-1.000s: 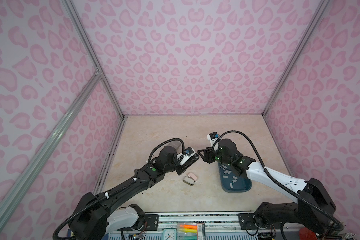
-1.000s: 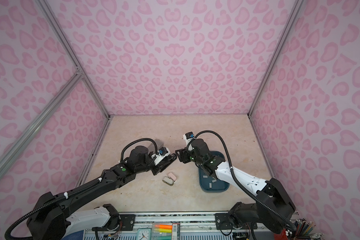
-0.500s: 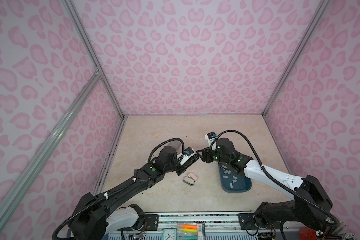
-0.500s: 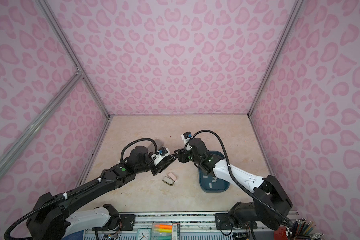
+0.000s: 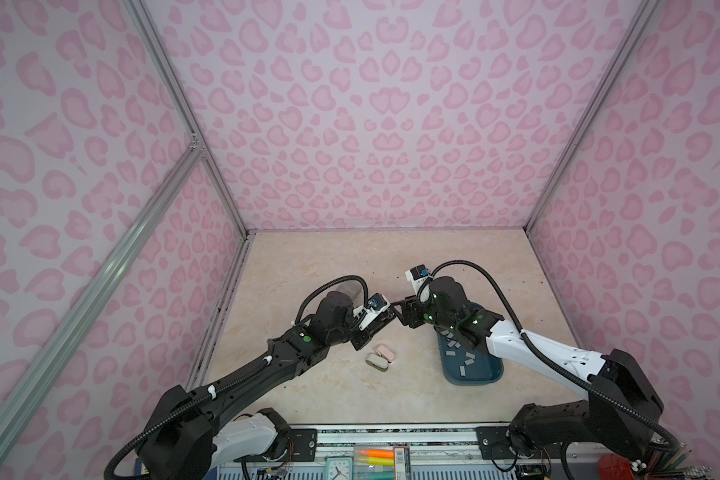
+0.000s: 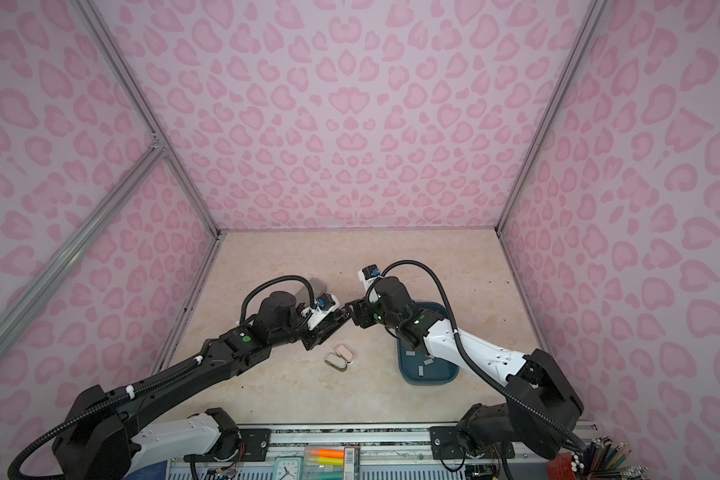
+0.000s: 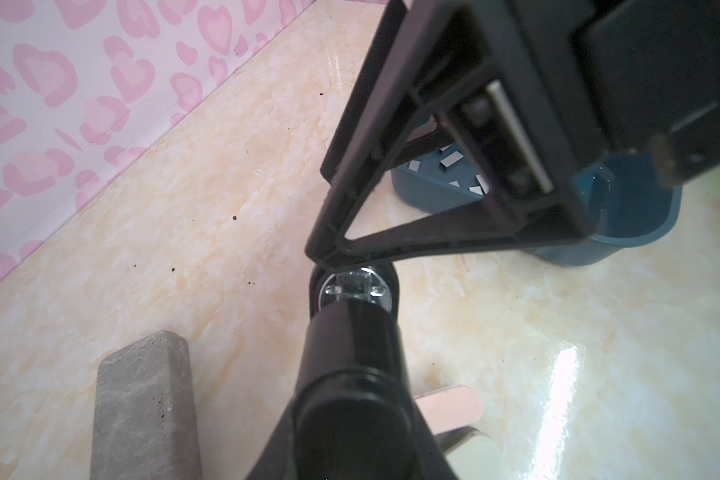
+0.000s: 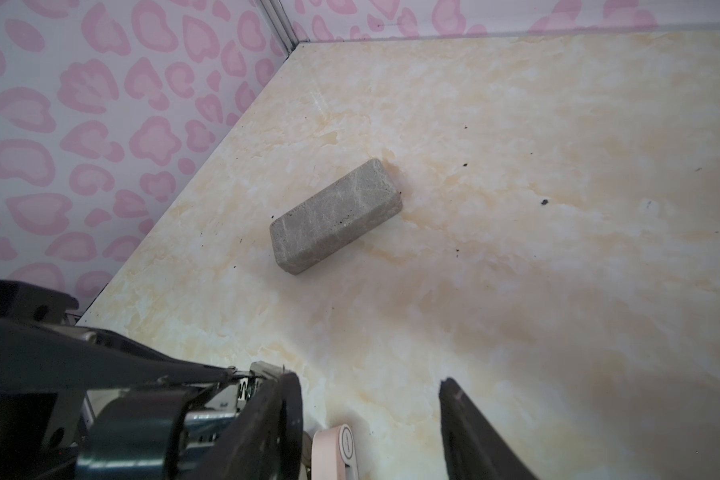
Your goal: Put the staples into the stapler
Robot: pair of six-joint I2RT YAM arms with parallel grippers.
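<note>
Above the middle of the tabletop, both arms stretch inward: the left end effector clamps the black stapler aloft, and the right end effector hangs at its tip, jaws apart. The staples lie in the blue tray.

walls: lilac, pink heart-like blotches
table: cream marbling
tray: dark teal
staples: silver-grey
block: grey, speckled
stapler: black
cases: pink, beige
</note>
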